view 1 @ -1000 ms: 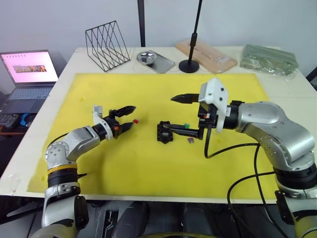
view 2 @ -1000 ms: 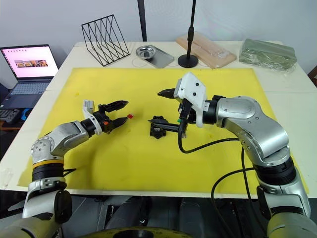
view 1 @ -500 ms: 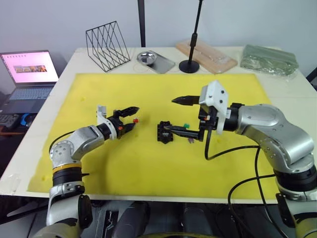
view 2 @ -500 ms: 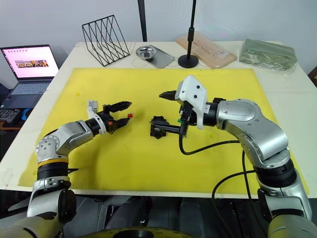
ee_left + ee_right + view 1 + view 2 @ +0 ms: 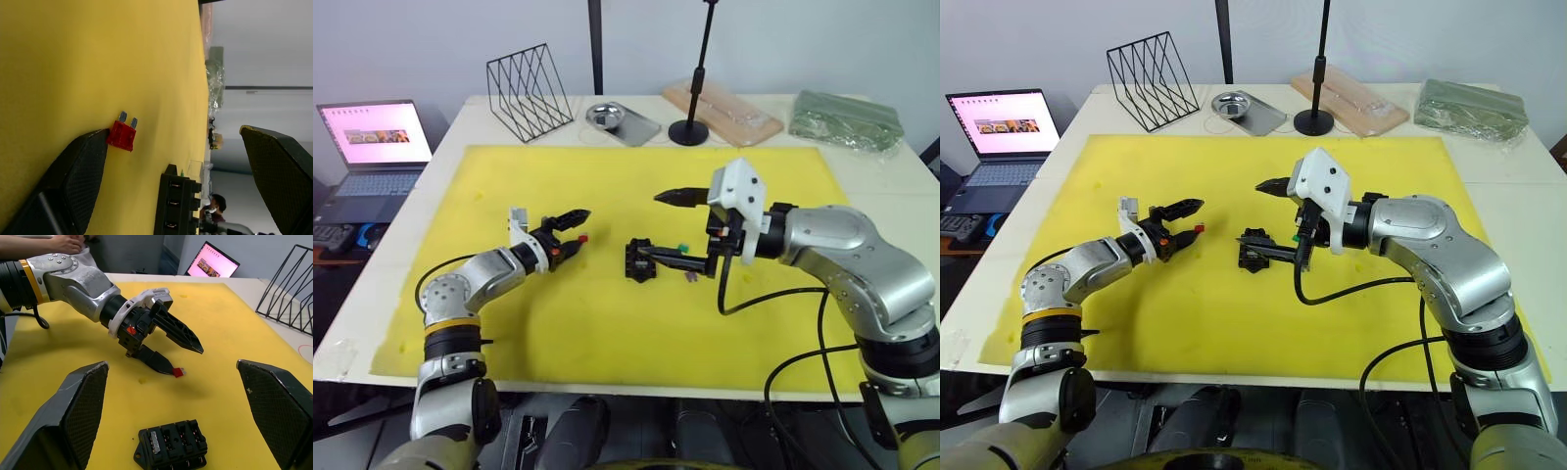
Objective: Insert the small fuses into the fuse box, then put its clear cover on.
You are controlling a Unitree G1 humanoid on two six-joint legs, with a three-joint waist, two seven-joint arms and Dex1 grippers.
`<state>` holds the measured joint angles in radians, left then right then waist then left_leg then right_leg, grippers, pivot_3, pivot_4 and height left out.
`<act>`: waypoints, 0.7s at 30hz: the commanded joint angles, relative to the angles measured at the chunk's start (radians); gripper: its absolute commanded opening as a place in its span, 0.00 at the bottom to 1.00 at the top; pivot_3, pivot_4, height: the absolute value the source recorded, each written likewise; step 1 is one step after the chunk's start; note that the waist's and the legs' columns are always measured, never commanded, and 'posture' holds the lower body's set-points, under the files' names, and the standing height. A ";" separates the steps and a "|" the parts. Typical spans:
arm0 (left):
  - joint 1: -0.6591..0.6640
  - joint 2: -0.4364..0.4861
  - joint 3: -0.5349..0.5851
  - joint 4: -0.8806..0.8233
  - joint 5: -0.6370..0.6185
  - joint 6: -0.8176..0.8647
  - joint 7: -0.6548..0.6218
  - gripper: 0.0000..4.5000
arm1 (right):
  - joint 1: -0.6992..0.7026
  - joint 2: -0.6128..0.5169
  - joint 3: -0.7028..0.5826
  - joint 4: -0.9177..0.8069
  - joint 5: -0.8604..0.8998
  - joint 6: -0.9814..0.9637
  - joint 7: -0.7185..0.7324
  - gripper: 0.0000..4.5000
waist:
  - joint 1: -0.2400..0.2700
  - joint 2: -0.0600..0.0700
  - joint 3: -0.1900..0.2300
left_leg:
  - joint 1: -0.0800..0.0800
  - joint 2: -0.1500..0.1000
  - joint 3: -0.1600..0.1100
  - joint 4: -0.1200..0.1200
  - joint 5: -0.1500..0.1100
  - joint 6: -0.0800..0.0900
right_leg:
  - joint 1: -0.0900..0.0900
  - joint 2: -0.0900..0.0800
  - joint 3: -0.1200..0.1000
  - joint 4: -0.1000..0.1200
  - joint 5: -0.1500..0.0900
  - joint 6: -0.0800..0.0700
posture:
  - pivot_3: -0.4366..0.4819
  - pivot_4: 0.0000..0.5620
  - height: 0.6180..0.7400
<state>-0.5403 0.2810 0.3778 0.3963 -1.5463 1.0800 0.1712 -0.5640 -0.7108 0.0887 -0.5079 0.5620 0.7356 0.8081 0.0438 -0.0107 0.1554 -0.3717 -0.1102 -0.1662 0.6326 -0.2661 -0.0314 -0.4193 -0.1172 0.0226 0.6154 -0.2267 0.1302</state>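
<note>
Fuse [image 5: 122,135] touches finger [image 5: 73,181] (wrist view).

Fuse box [image 5: 638,260] mid-mat [image 5: 607,323]; fuse [image 5: 581,237] left, apparently touching left pincer [image 5: 572,233].

A lab bench: laptop [image 5: 374,147], microphone-style stand [image 5: 689,127] (yellow foam mat [image 5: 607,186] underneath).

Bright even overhead light, soft short shadows under both arms on the yellow mat [image 5: 607,313], mild glare on the steel tray [image 5: 623,121] at 12 o'clock, left wrist fingers [image 5: 73,181] blurred close up, head views sharp.
</note>
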 commanded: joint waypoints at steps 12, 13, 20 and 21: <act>-0.011 0.001 0.015 0.109 0.227 -0.012 -0.046 0.36 | -0.007 -0.009 -0.038 -0.041 0.013 -0.002 -0.016 1.00 | -0.003 0.001 0.000 | 0.002 0.000 -0.001 0.000 0.000 -0.001 | 0.002 0.000 -0.001 0.000 0.000 0.000 | 0.48 0.27 1.00; -0.008 0.004 0.017 0.117 0.249 -0.021 -0.031 0.28 | -0.006 -0.008 -0.038 -0.041 0.015 -0.001 -0.017 1.00 | -0.004 0.001 -0.001 | 0.002 0.000 -0.001 -0.001 0.000 0.000 | 0.002 0.000 -0.001 0.000 0.000 0.000 | 0.48 0.27 1.00; 0.020 0.017 0.038 0.093 0.294 -0.001 -0.010 0.01 | 0.000 -0.012 -0.032 -0.038 0.005 -0.014 -0.013 1.00 | -0.011 0.008 -0.006 | 0.004 0.002 -0.001 -0.003 0.000 0.000 | 0.002 0.001 0.000 -0.001 0.000 0.000 | 0.48 0.27 1.00; 0.018 0.018 0.044 0.081 0.285 0.007 -0.017 0.01 | 0.000 -0.012 -0.033 -0.037 0.006 -0.015 -0.013 1.00 | -0.014 0.008 -0.006 | 0.004 0.002 -0.001 -0.003 0.000 0.000 | 0.002 0.001 0.000 -0.001 0.000 0.000 | 0.48 0.27 1.00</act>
<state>-0.5641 0.2768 0.3915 0.4396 -1.3211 1.0862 0.1194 -0.5592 -0.7173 0.0883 -0.5096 0.5636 0.7369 0.7936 0.0298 -0.0026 0.1491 -0.3675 -0.1076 -0.1670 0.6295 -0.2660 -0.0318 -0.4174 -0.1154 0.0224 0.6148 -0.2272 0.1305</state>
